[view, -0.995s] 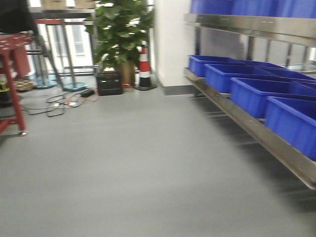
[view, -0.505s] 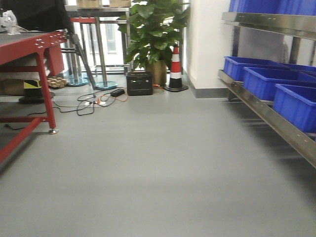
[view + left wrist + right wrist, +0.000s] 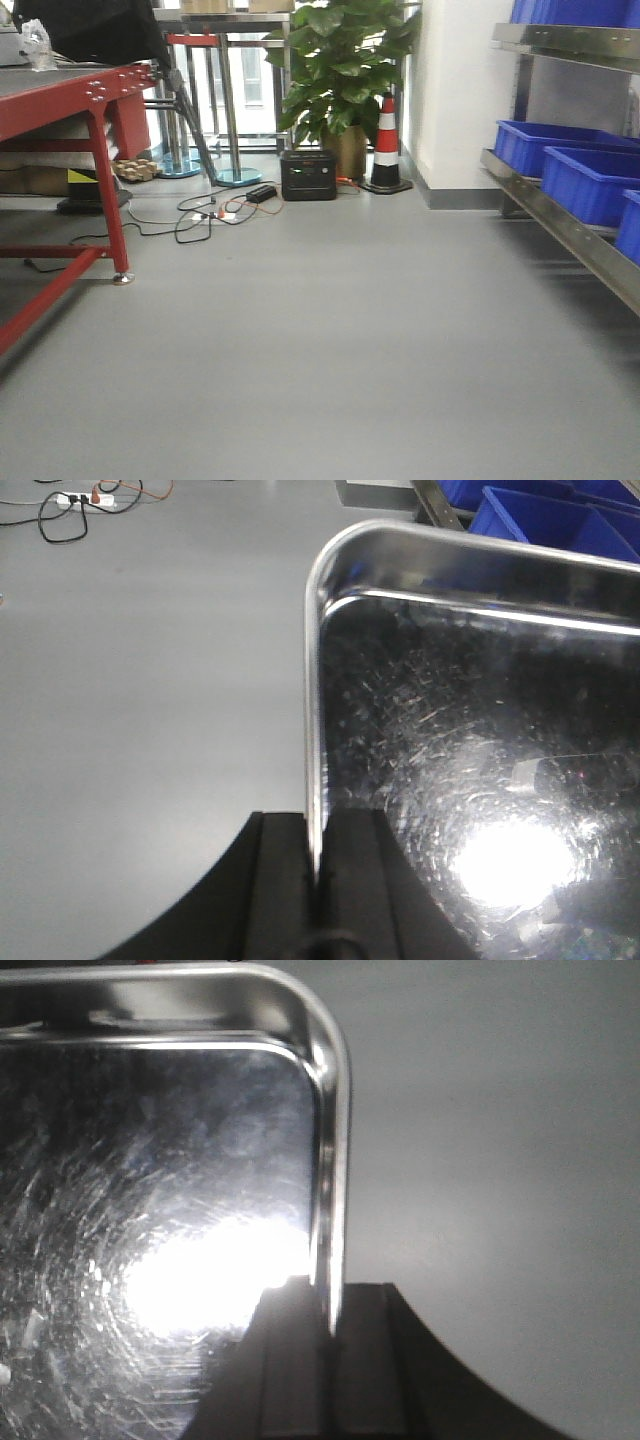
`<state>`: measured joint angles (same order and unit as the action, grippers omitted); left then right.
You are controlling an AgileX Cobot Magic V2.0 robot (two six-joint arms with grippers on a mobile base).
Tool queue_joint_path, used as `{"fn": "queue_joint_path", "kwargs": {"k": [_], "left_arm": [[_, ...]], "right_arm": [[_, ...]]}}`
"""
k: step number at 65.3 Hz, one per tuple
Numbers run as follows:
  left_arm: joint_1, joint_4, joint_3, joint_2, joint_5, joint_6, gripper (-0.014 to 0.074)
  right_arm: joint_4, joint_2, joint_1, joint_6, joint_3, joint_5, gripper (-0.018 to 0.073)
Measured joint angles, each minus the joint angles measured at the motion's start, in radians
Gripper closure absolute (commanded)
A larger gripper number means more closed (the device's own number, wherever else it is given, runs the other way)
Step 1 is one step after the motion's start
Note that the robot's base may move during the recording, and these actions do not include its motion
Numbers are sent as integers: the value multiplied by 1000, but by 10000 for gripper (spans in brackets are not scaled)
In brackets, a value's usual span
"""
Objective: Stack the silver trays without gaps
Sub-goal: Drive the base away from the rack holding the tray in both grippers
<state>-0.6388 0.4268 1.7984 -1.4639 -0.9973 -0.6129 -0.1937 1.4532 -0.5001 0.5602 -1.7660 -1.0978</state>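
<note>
- Since the earlier front-facing pictures the scene has slid rightward. The blue bins [image 3: 590,180] and their steel shelf [image 3: 560,225] now sit at the right edge, and the red table [image 3: 60,95] fills more of the left side.
- Left gripper [image 3: 318,870]: both black fingers are closed tight on the left-hand rim of a silver tray [image 3: 470,740], one finger outside the rim and one inside.
- Right gripper [image 3: 328,1325]: its fingers are likewise pinched on the right-hand rim of the silver tray [image 3: 150,1160], the rim edge running up between them.
- Tray condition: shiny, finely scratched bottom with a bright light glare. One rounded corner and an out-turned rim show in each wrist view.
- Whether one tray or several nested ones are held cannot be told.
- Tray position: carried in the air between the two grippers, above the grey floor [image 3: 150,680]. Blue bins lie beyond its far edge in the left wrist view.
- Surroundings, front view: a potted plant [image 3: 345,60] stands at the back, with a traffic cone [image 3: 386,145] just to its right and a black box [image 3: 308,175] at its foot.
- Loose cables [image 3: 205,215] lie on the floor left of the box.
</note>
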Motion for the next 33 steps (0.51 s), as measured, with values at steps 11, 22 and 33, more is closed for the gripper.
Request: {"fn": "queue_joint_path", "kwargs": {"k": [11, 22, 33], "left_arm": [[0, 0, 0, 0, 0, 0, 613], [0, 0, 0, 0, 0, 0, 613], [0, 0, 0, 0, 2, 0, 613]], "right_arm": [[0, 0, 0, 0, 0, 0, 627], [0, 0, 0, 0, 0, 0, 627], [0, 0, 0, 0, 0, 0, 627]]}}
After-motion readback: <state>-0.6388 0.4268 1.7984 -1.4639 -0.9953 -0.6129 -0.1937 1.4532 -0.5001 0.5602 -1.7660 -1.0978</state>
